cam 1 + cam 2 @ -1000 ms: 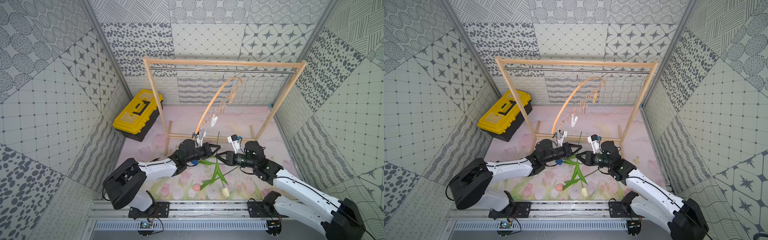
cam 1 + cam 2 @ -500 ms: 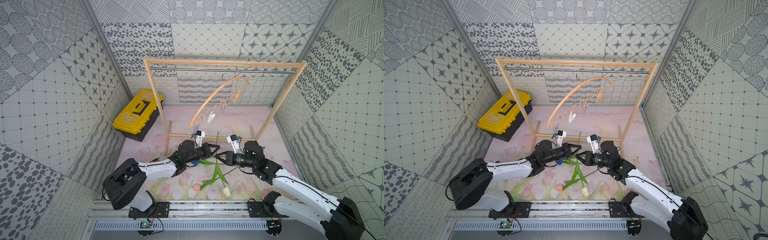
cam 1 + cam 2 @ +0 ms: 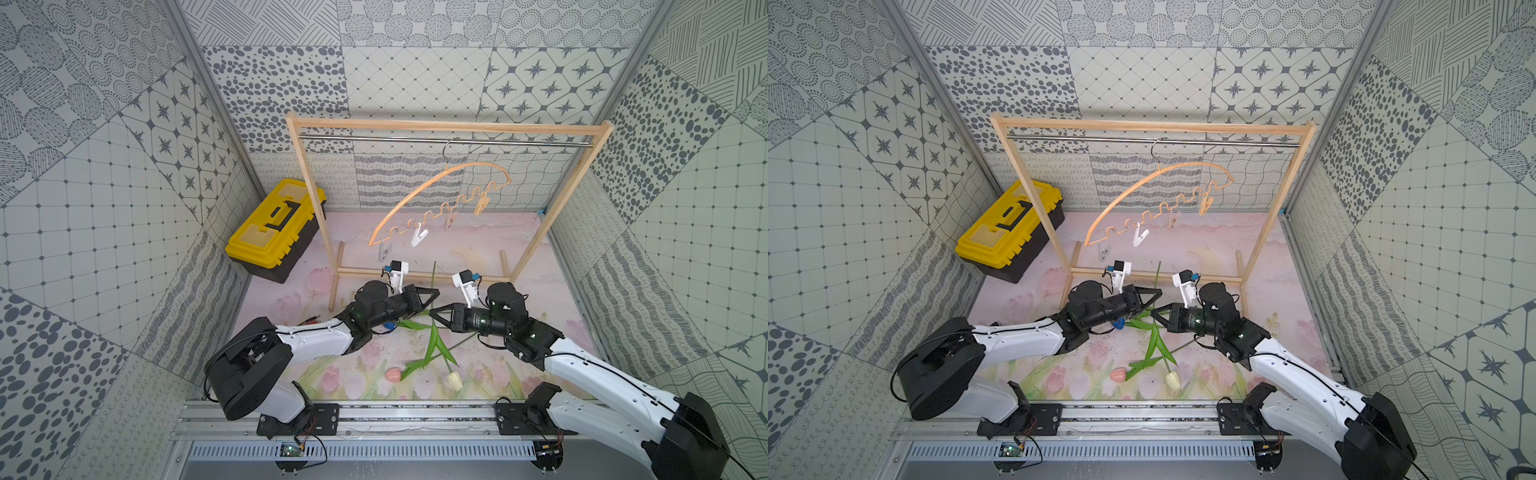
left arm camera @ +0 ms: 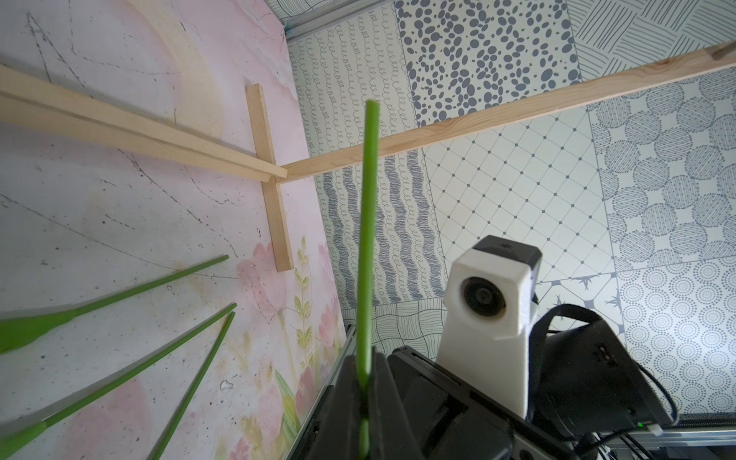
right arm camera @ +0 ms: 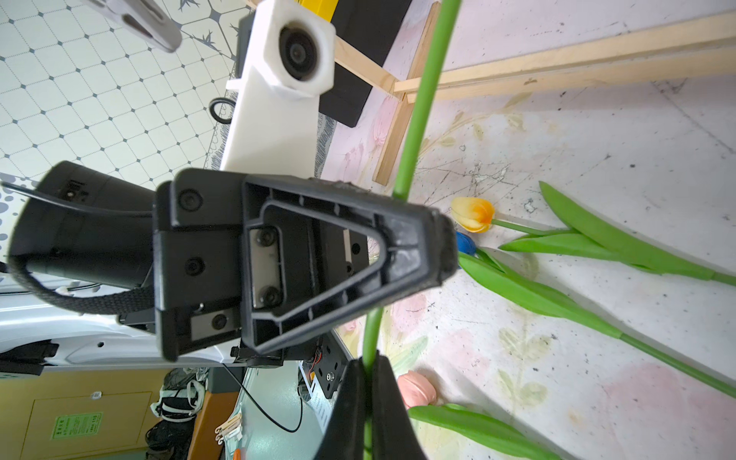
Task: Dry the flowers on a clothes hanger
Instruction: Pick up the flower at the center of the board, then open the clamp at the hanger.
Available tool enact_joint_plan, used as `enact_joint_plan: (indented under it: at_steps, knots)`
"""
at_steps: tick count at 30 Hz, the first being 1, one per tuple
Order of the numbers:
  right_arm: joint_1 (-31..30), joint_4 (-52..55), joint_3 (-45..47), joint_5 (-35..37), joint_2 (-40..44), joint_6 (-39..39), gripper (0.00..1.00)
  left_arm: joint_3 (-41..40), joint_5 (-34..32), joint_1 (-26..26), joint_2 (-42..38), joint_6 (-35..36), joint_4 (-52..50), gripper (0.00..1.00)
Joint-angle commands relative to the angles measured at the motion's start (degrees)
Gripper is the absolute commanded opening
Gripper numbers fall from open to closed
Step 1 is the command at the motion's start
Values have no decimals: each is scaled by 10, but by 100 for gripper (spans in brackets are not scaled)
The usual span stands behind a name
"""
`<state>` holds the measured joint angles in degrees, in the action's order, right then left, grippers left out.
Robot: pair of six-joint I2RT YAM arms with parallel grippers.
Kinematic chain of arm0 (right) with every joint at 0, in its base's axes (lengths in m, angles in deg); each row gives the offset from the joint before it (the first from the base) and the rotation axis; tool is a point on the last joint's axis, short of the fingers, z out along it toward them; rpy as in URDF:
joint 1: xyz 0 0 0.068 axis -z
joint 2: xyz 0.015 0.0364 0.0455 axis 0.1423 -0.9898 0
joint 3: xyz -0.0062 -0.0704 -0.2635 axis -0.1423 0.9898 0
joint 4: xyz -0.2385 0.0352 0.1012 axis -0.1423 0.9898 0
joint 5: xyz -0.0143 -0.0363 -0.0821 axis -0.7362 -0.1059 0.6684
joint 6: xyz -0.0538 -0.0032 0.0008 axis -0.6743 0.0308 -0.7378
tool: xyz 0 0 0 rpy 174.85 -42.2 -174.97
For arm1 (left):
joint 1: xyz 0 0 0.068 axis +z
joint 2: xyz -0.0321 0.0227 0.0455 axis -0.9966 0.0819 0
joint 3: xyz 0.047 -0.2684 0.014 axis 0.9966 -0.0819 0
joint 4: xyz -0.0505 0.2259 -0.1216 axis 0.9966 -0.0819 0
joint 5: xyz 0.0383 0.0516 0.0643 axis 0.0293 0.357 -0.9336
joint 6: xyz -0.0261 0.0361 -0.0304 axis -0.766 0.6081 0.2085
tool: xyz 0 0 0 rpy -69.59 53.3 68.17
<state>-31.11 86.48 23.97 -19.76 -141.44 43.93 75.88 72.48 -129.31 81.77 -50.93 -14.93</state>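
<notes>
Green and thin, the stem (image 3: 434, 274) of one tulip stands almost upright between the two arms, and both tools are closed on it. The left tool (image 4: 360, 382) pinches it nearer to the bare free end, and the right tool (image 5: 368, 370) pinches it just below; each has its jaws pressed together on the stem alone. The cream-white head (image 3: 455, 380) seems to belong to this stem, but I cannot tell it for sure. The other flowers lie on the pink mat (image 3: 540, 257) of the tabletop: the yellow-orange head (image 5: 474, 215) and the blue head (image 5: 464, 243) are under the left arm, and the pink head (image 3: 392, 374) is near the front edge. The clothes hanger (image 3: 415, 190) hangs by its hook (image 3: 445, 149) from the metal rod (image 3: 374, 138) of the wooden frame (image 3: 449, 124). It is tilted, with its low end toward the left arm, and its four clothespins (image 3: 419, 237) are all empty. I judge that the step in hand is a change of grip, so that one tool carries the flower and the other becomes free for a pin. To do it well, only one tool should let go, and only when the other holds firmly. Enough bare stem must stay above the holding tool to enter a pin. The hanger hangs freely, so a push could turn it away; the free tool should steady and open the pin first.
</notes>
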Motion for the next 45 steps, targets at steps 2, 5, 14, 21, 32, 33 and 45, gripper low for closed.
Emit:
enact_joint_plan:
  at_steps: [2,5,14,21,32,33,45]
  knots:
    - [0,47,-23,58,19,-28,0,6,-28,7,-26,64,-41,31]
    - [25,103,-49,105,27,-50,0,13,-69,14,-47,124,-140,46]
    - [123,151,-155,208,15,-115,0,-45,-173,21,-63,196,-254,46]
    - [180,144,-276,219,-65,-168,0,-61,-264,25,-97,202,-336,45]
    - [253,169,-432,91,-182,-247,0,62,-248,98,-96,278,-495,50]
    - [258,180,-450,77,-195,-251,0,69,-246,104,-93,285,-499,52]
    - [274,242,-560,-14,-283,-293,0,124,-106,183,-57,323,-437,56]
